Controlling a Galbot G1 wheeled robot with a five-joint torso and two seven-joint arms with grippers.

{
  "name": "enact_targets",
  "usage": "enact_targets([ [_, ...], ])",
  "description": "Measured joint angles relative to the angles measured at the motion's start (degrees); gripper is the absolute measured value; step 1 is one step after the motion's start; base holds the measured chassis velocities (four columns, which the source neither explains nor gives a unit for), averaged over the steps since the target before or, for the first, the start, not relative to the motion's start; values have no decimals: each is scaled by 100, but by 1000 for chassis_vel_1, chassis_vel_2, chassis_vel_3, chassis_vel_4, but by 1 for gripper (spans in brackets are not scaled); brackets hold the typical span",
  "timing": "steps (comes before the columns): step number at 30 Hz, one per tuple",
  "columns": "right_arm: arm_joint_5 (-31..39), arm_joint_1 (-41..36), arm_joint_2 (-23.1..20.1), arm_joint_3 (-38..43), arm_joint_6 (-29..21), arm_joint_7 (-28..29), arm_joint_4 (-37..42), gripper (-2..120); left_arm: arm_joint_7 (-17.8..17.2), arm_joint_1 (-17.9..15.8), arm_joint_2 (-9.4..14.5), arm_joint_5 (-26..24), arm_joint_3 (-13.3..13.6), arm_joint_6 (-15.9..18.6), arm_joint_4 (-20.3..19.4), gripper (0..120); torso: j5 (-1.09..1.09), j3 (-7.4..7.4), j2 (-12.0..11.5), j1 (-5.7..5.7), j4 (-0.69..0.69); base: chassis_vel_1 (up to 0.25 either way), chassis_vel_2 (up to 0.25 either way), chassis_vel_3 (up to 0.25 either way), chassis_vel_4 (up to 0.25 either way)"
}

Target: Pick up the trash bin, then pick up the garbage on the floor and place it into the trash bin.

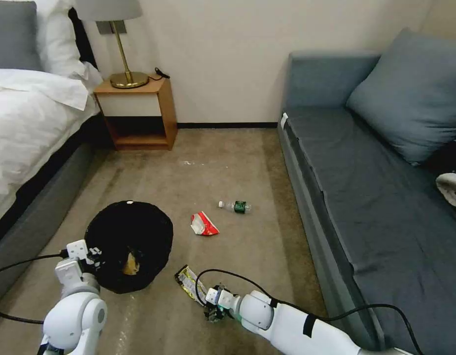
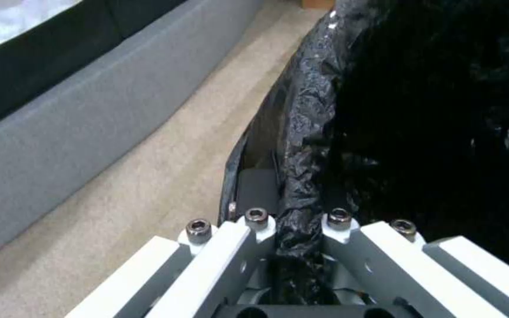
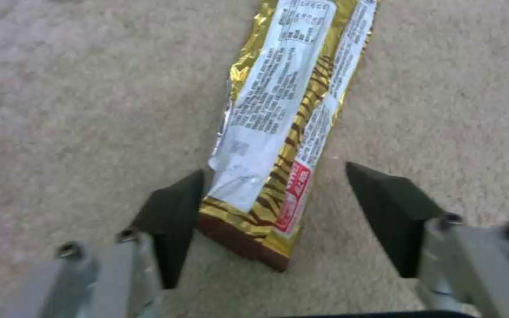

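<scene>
The right gripper (image 3: 275, 216) is hovering low, jaws apart, straddling the snack wrapper (image 3: 284, 110) on the carpet (image 1: 247, 256). The left gripper (image 2: 298, 240) is clamping the trash bin (image 1: 129, 244) rim. Beyond are lying the red-white packet (image 1: 204, 224) and bottle (image 1: 236, 206).

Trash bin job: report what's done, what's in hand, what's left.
Done: the left tool is clamped on the trash bin rim, and a brown item already lies inside. In hand: the right tool is open around the end of the snack wrapper. Left: red-white packet and bottle on the floor.
</scene>
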Motion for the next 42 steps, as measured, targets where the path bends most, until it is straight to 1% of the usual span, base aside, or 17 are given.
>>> enact_targets([
  [2, -50, 0, 18, 8, 26, 31, -41, 54, 1, 8, -6, 3, -1, -4, 0, 3, 0, 0, 0, 0, 0, 0, 0, 0, 0],
  [3, -50, 0, 18, 8, 26, 31, -41, 54, 1, 8, -6, 3, -1, -4, 0, 3, 0, 0, 0, 0, 0, 0, 0, 0, 0],
  [7, -221, -20, 15, 35, 22, 34, -62, 35, 2, 16, -15, 10, -1, -6, -5, 3, 1, 0, 0, 0, 0, 0, 0, 0, 0],
  [9, -252, -27, 8, 41, 19, 33, -62, 32, 3, 16, -15, 10, -2, -6, -9, 3, 0, 0, 0, 0, 0, 0, 0, 0, 0],
  [11, -324, -53, 1, 71, 15, 34, -67, 21, 4, 20, -15, 11, -1, -6, -21, 3, 1, 0, 0, 0, 0, 0, 0, 0, 0],
  [14, -362, -69, 11, 102, 24, 53, -91, 14, 4, 25, -15, 11, -1, -9, -22, 3, 0, 0, 0, 0, 0, 0, 0, 0, 0],
  [17, -428, -99, 68, 187, 197, 147, -199, 0, 6, 41, -14, 12, -1, -17, -22, 3, 0, 0, 0, 0, 0, 0, 0, 0, 0],
  [25, -389, -119, 21, 409, 629, 333, -132, 0, 8, 33, 10, 13, -1, -19, -22, 3, 1, 0, 0, 0, 0, 0, 0, 0, 0],
  [28, -375, -127, -12, 455, 661, 367, -71, 0, 8, 32, 14, 13, -1, -19, -22, 3, 1, 0, 0, 0, 1, 0, 0, 0, 0],
  [30, -286, -149, -278, 726, 782, 464, 332, 0, 8, 20, 47, 5, 3, -19, 6, 3, 1, 0, 0, 0, 0, 0, 0, 0, 0],
  [32, -286, -149, -278, 726, 782, 464, 332, 0, 8, 20, 47, 5, 3, -19, 6, 3, 1, 0, 0, 0, 0, 0, 0, 0, 0],
  [33, -179, -106, -638, 954, 872, 495, 793, 0, 8, 6, 66, -4, 23, -19, 23, 3, 0, 0, 0, 0, 0, 0, 0, 0, 0],
  [34, -179, -106, -638, 954, 872, 495, 793, 0, 8, 6, 66, -4, 23, -19, 23, 3, 0, 0, 0, 0, 0, 0, 0, 0, 0],
  [35, -72, -77, -841, 1117, 928, 529, 1116, 0, 10, -1, 73, -12, 35, -19, 32, 3, 1, 0, 0, 0, 0, 0, 0, 0, 0],
  [38, -13, -72, -912, 1193, 942, 548, 1258, 0, 10, -2, 76, -14, 39, -19, 36, 3, 1, 0, 0, 0, -1, 0, 0, 0, 0],
  [40, 194, -23, -1064, 1507, 958, 618, 1732, 0, 13, -4, 80, -16, 48, -21, 38, 3, 1, 0, 0, 0, -1, 0, 0, 0, 0],
  [42, 194, -23, -1064, 1507, 958, 618, 1732, 0, 13, -4, 80, -16, 48, -21, 38, 3, 1, 0, 0, 0, -1, 0, 0, 0, 0],
])
